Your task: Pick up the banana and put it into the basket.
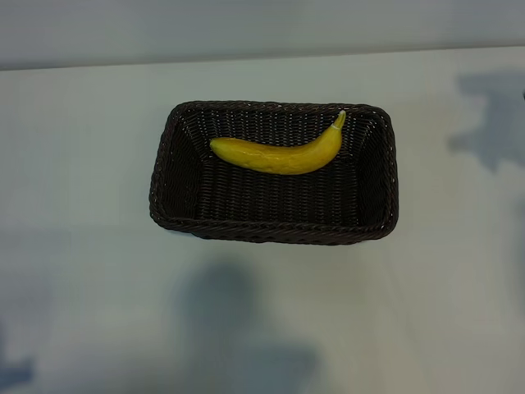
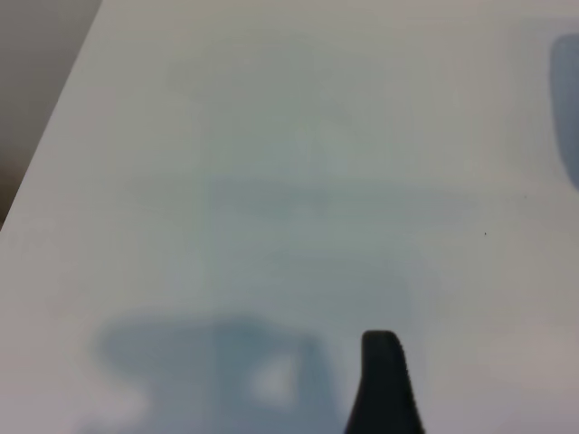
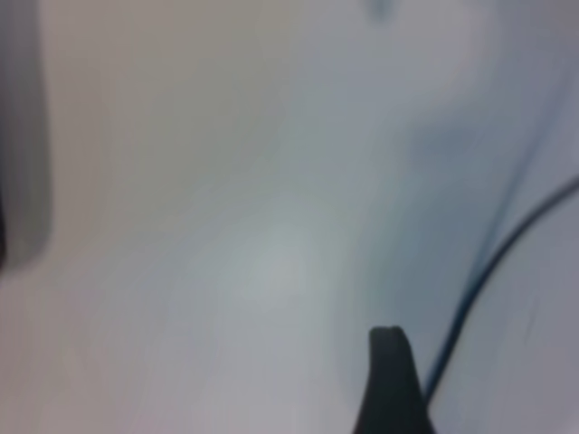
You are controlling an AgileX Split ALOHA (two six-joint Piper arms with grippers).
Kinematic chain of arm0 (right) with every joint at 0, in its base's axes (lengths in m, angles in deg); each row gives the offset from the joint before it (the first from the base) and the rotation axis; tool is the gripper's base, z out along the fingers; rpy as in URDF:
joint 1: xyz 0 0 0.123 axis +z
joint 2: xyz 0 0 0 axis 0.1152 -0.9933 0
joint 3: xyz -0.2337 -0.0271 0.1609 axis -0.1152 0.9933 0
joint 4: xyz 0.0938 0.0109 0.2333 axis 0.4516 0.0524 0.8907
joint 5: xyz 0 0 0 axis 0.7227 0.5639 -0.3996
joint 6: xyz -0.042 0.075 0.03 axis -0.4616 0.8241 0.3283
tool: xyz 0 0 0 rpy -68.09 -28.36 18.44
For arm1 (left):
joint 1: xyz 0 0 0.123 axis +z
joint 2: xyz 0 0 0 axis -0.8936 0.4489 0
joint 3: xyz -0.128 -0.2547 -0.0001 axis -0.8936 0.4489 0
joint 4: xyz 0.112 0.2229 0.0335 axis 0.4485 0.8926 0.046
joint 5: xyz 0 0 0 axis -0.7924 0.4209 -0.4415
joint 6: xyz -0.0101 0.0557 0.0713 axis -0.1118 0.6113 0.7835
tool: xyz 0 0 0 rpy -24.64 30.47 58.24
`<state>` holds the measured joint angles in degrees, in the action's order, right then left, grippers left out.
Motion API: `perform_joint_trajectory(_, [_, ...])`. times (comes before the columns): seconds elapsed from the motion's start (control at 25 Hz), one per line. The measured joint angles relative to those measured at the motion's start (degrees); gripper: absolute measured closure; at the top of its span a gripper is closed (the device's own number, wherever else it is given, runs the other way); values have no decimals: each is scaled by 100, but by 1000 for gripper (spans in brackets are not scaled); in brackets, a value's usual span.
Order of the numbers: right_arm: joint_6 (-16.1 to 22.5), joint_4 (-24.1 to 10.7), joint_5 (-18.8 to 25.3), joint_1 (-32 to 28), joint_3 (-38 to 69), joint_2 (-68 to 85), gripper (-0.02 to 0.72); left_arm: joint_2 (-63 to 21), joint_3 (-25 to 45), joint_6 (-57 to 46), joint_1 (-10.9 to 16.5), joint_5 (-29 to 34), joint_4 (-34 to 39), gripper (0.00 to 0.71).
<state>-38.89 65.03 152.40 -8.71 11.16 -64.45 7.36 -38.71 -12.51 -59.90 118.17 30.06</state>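
In the exterior view the yellow banana lies inside the dark-brown wicker basket, resting on its floor toward the far side with the stem tip pointing to the far right corner. Neither arm shows in that view. In the left wrist view my left gripper hovers over bare white table; only one dark fingertip shows, with nothing beside it. My right gripper is likewise over bare table, with a single dark fingertip in view and nothing held. Both grippers are open and away from the basket.
The white table runs all round the basket, with its back edge behind it. A table edge shows in the left wrist view. A thin dark cable crosses the table near my right gripper. Soft arm shadows lie on the tabletop.
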Motion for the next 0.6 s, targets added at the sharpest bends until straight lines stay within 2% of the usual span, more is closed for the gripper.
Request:
perform_joint_trajectory(0.44, [24, 15, 8, 0, 2612, 2814, 200, 0, 0, 0, 0, 0, 0, 163])
perform_joint_trajectory(0.6, [24, 40, -157, 0, 3410, 3735, 200, 0, 0, 25, 0, 0, 0, 163])
